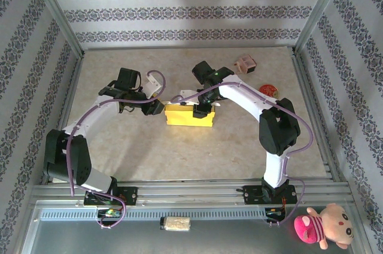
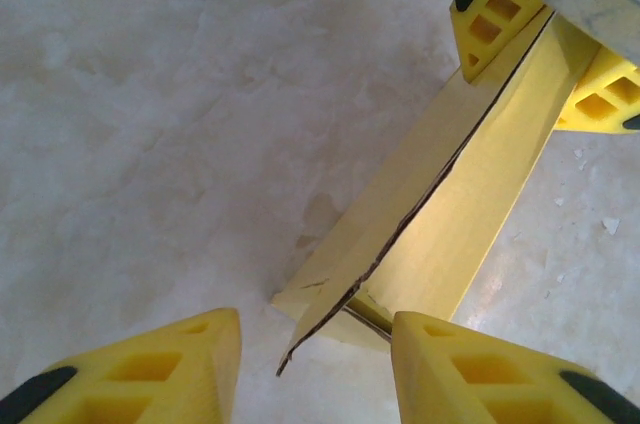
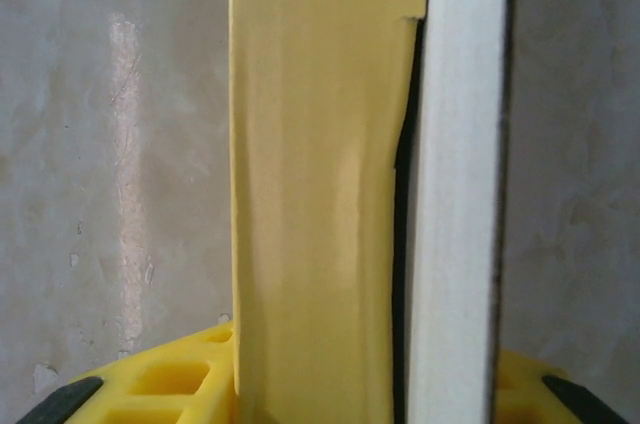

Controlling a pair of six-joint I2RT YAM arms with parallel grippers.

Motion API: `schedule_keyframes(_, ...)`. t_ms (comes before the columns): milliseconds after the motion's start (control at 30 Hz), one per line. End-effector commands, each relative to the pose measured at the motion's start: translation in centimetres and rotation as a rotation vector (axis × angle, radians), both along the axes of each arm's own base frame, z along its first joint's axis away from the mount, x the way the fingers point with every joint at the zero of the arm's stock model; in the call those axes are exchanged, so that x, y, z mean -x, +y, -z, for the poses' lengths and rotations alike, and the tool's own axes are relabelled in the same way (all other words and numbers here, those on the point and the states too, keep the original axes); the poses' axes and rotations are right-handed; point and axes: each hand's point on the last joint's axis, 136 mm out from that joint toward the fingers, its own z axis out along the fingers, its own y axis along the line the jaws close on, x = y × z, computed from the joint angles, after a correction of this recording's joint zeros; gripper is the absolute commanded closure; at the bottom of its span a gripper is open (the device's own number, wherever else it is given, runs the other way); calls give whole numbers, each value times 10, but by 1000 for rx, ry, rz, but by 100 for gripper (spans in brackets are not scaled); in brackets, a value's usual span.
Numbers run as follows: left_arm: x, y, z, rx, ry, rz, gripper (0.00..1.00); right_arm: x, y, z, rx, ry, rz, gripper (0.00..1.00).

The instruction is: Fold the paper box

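The paper box point(image 1: 189, 116) stands mid-table as a hollow yellow rectangular shape. In the right wrist view its yellow side point(image 3: 320, 194) and a white flap edge point(image 3: 460, 194) fill the gap between my fingers. My right gripper point(image 1: 202, 109) point(image 3: 365, 389) is part open on the box's far right end, and one of its yellow fingers point(image 2: 497, 14) presses against the box. My left gripper point(image 1: 157, 108) point(image 2: 315, 344) stands open at the box's left end. A loose yellow flap point(image 2: 330, 294) sticks out between its fingers; the right finger is close to the box, the left one well apart.
A small pink box-like item point(image 1: 245, 63) and a red round thing point(image 1: 267, 90) lie at the back right. Metal frame rails point(image 1: 311, 116) border the table. A pink plush toy point(image 1: 323, 225) sits in front of the arm bases.
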Motion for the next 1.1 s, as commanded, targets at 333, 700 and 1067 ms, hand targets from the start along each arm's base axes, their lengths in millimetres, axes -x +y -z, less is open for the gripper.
schedule_keyframes(333,-10,-20,-12,77,-39,71,88,12,8,8,-4,58,-29,55)
schedule_keyframes(700,-7,-21,-2,44,-21,72,100,-1,15,-9,-56,43,47,46)
schedule_keyframes(1067,-26,-36,-37,267,105,-123,100,-6,16,11,-19,76,101,59)
